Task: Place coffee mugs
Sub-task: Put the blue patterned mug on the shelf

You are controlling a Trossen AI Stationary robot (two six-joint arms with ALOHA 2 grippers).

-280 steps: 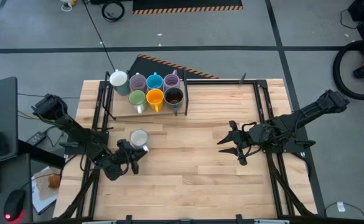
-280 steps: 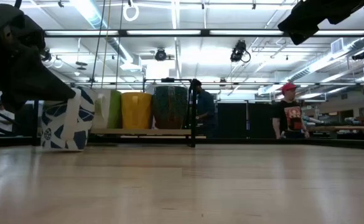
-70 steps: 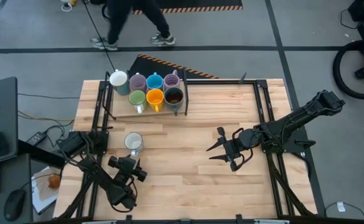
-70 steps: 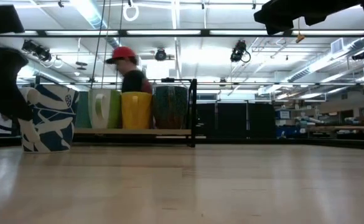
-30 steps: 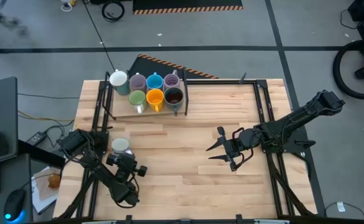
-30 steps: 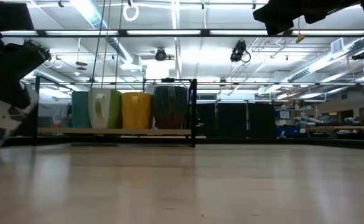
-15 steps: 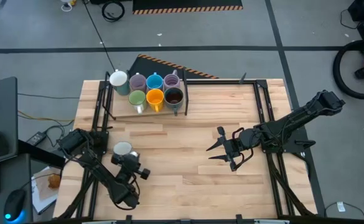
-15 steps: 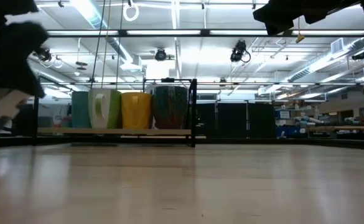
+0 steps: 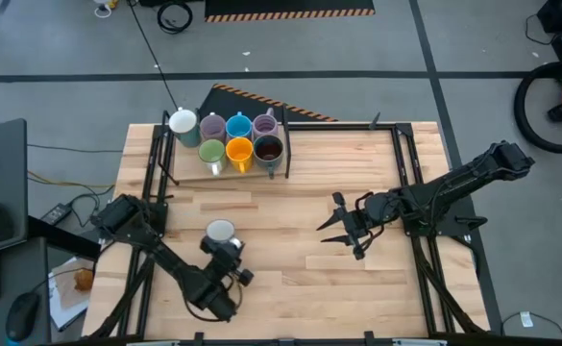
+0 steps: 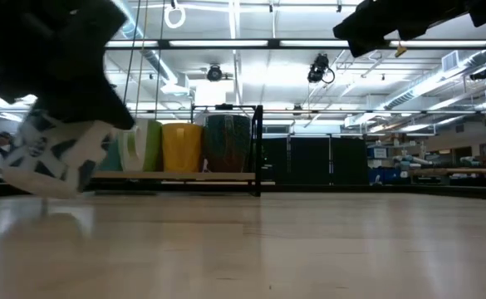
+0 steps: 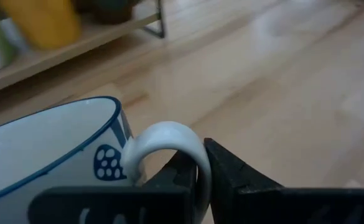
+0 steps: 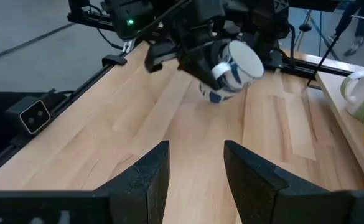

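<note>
we see the left gripper (image 9: 225,258) over the near-left part of the table (image 9: 300,279), its fingers clamped on the handle of a white mug with blue pattern (image 9: 221,232). in the low view this mug (image 10: 56,158) hangs tilted and clear of the tabletop, and the right wrist view shows it (image 12: 234,67) tipped on its side in the left gripper (image 12: 200,53). in the left wrist view the white handle loop sits against one dark finger (image 11: 231,177), beside a blue dotted mark on the mug's wall (image 11: 51,149); we can read no writing or brand on it.

the other mugs stand on a rack (image 9: 285,146) at the far-left of the table: a white mug (image 9: 183,122), two lilac mugs (image 9: 212,127), a blue mug (image 9: 238,126), a green mug (image 9: 211,151), an orange mug (image 9: 239,150) and a dark brown mug (image 9: 268,149).

the right gripper (image 9: 336,225) hovers above the table's middle-right, well apart from the held mug, its fingers (image 12: 141,180) spread apart with nothing between them.
</note>
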